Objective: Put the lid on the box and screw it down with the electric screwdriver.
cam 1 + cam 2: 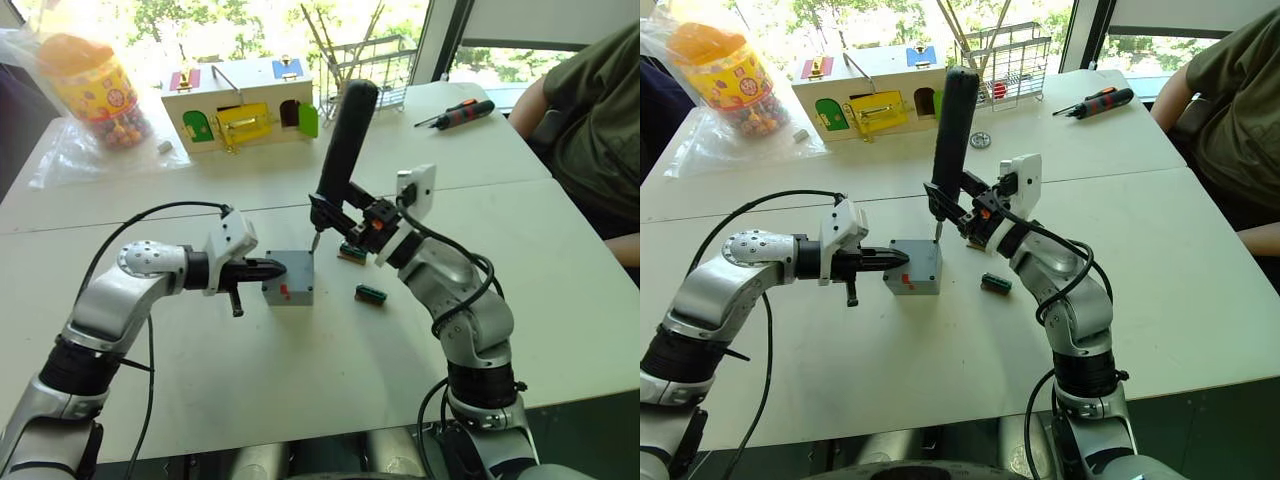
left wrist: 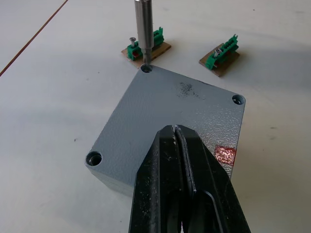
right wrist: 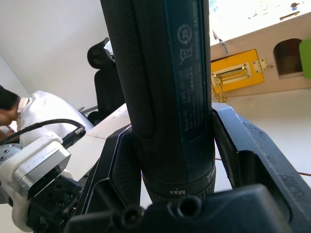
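Grey lid (image 2: 175,116) sits on the box (image 1: 290,290) mid-table, so I judge I'm at the screwing step. My right gripper (image 3: 170,160) is clamped round the electric screwdriver (image 1: 340,150), bit in the far corner hole. My left gripper (image 2: 180,141), fingers together, presses near the lid's middle. Next I must keep the driver upright and push straight down.

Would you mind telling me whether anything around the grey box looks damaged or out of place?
Only small things: the lid has a dark scuff near one edge, and a loose screw lies on a green terminal block beyond it.
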Action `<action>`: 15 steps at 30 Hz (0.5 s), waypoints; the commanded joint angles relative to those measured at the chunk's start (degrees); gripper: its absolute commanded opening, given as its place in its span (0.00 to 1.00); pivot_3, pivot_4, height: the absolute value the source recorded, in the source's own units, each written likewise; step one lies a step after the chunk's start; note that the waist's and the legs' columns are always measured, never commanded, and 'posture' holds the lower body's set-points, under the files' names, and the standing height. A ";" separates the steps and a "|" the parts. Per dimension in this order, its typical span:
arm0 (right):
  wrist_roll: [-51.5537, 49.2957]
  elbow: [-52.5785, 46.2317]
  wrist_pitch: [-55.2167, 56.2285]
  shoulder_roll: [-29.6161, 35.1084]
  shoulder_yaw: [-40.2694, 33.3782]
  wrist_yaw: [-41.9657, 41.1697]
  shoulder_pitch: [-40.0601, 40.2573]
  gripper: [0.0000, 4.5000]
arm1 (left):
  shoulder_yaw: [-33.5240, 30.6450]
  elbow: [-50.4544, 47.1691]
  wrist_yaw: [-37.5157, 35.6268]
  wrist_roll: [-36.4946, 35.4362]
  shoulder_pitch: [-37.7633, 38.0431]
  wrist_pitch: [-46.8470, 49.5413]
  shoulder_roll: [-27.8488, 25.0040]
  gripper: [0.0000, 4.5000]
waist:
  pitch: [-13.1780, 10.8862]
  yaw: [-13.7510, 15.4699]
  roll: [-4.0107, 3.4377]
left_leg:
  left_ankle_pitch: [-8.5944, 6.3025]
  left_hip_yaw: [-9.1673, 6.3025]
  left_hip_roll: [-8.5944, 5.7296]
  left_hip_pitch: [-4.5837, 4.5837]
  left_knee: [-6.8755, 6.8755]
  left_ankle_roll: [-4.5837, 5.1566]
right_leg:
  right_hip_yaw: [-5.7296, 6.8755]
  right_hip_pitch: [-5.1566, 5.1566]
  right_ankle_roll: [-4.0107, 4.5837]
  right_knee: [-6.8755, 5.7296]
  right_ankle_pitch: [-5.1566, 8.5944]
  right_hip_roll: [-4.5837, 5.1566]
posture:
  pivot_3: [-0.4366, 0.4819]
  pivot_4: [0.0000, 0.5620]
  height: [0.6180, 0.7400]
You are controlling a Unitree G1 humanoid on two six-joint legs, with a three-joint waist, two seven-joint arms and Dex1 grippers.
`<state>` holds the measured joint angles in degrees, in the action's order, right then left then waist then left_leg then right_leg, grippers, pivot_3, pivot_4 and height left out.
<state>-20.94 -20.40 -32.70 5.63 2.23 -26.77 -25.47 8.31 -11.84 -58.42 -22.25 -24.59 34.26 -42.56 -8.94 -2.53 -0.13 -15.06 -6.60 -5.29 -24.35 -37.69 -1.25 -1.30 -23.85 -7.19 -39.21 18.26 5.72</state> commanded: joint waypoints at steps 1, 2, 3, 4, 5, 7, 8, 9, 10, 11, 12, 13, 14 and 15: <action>-1.02 -1.85 2.31 -0.26 0.16 0.38 -1.32 0.41 | 1.33 0.74 0.13 1.33 0.49 0.16 0.27 0.00 | 0.00 0.02 0.00 | 0.00 -0.01 0.00 0.01 0.00 0.00 | 0.00 0.01 0.00 0.00 0.00 0.00 | 0.48 0.27 1.00; -0.96 -1.78 2.44 -0.18 0.36 0.44 -1.28 0.41 | 1.34 0.64 0.13 1.46 0.67 0.12 0.36 0.00 | 0.00 0.02 0.00 | 0.00 -0.01 0.00 0.01 0.00 0.00 | 0.00 0.02 0.00 0.00 0.00 -0.01 | 0.48 0.27 1.00; -1.14 -1.77 2.26 -0.18 0.43 0.55 -1.23 0.41 | 1.34 0.56 0.12 1.54 0.75 0.19 0.45 0.00 | 0.00 0.01 0.00 | 0.00 -0.01 0.00 0.01 0.00 0.00 | 0.00 0.02 0.00 0.00 0.00 -0.01 | 0.48 0.27 1.00; -1.15 -1.79 2.19 -0.11 0.64 0.62 -1.14 0.41 | 1.32 0.51 0.11 1.58 0.83 0.22 0.49 0.00 | 0.00 0.00 0.00 | 0.00 -0.01 0.00 0.01 0.00 0.00 | 0.00 0.02 0.00 0.00 0.00 -0.01 | 0.48 0.27 1.00; -1.38 -1.87 1.86 -0.08 0.80 0.65 -0.99 0.41 | 1.31 0.49 0.13 1.67 0.88 0.22 0.51 0.00 | 0.00 0.01 0.00 | 0.00 -0.01 0.00 0.02 0.00 0.00 | 0.00 0.03 0.00 0.00 0.00 -0.01 | 0.48 0.27 1.00; -1.98 -2.22 1.28 0.06 1.19 0.35 -0.66 0.41 | 1.28 0.49 0.18 1.73 0.90 0.26 0.54 0.00 | 0.00 0.01 0.00 | 0.00 -0.02 0.00 0.02 0.00 0.00 | 0.00 0.03 0.00 0.00 0.00 -0.01 | 0.48 0.27 1.00; -2.18 -2.32 1.11 0.17 1.36 0.23 -0.56 0.41 | 1.29 0.52 0.21 1.77 0.87 0.26 0.55 0.00 | 0.00 0.01 0.00 | 0.00 -0.02 0.00 0.02 0.00 0.00 | 0.00 0.03 0.00 0.00 0.00 -0.01 | 0.48 0.27 1.00; -2.27 -2.46 0.93 0.41 1.74 0.01 -0.40 0.41 | 1.28 0.59 0.15 1.84 0.93 0.15 0.46 0.00 | 0.00 0.01 0.00 | 0.00 -0.02 0.00 0.03 0.00 0.00 | 0.00 0.03 0.00 0.00 0.00 -0.01 | 0.48 0.27 1.00; -2.53 -2.63 0.66 0.63 2.05 -0.27 -0.25 0.41 | 1.29 0.67 0.13 1.93 0.96 0.06 0.41 0.00 | 0.01 0.00 0.00 | 0.00 -0.02 0.00 0.03 -0.01 0.00 | 0.00 0.04 0.00 0.00 0.00 -0.01 | 0.48 0.27 1.00; -2.60 -2.74 0.57 0.82 2.32 -0.39 -0.15 0.41 | 1.29 0.74 0.14 2.02 0.97 -0.02 0.38 0.00 | 0.01 -0.02 0.00 | 0.00 -0.02 0.00 0.04 0.00 0.00 | 0.00 0.04 0.00 0.00 0.00 -0.01 | 0.48 0.27 1.00; -2.29 -2.70 0.81 1.07 2.67 -0.40 -0.06 0.41 | 1.29 0.78 0.10 2.10 1.01 -0.11 0.33 0.00 | 0.01 -0.02 0.00 | 0.00 -0.02 0.00 0.06 0.00 0.00 | 0.00 0.07 0.00 0.00 0.00 -0.01 | 0.48 0.27 1.00; -1.80 -2.53 1.18 1.51 3.17 -0.55 -0.01 0.41 | 1.33 0.83 0.12 2.17 0.98 -0.14 0.35 0.00 | 0.01 -0.02 0.00 | 0.00 -0.02 0.00 0.09 0.00 0.00 | 0.00 0.09 0.00 0.00 0.00 -0.01 | 0.48 0.27 1.00; -1.12 -2.22 1.72 2.02 3.74 -0.69 0.02 0.41 | 1.40 0.90 0.14 2.25 0.92 -0.16 0.40 0.00 | 0.01 -0.02 0.00 | 0.00 -0.02 0.00 0.10 0.00 0.00 | 0.00 0.11 0.00 0.00 0.00 -0.02 | 0.48 0.27 1.00; -0.54 -1.78 2.09 2.34 4.23 -0.62 0.02 0.41 | 1.50 0.94 0.13 2.34 0.91 -0.22 0.40 0.00 | 0.02 -0.02 0.00 | 0.00 -0.02 0.00 0.11 0.00 0.00 | 0.00 0.11 0.00 0.00 0.00 -0.02 | 0.48 0.27 1.00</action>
<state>-21.71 -20.21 -31.90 7.92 4.98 -26.68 -25.21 8.41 -11.77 -58.41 -21.49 -24.49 33.91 -42.01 -8.92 -2.55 -0.13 -15.06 -6.62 -5.28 -24.22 -37.68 -1.25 -1.30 -23.73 -7.19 -39.21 18.26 5.71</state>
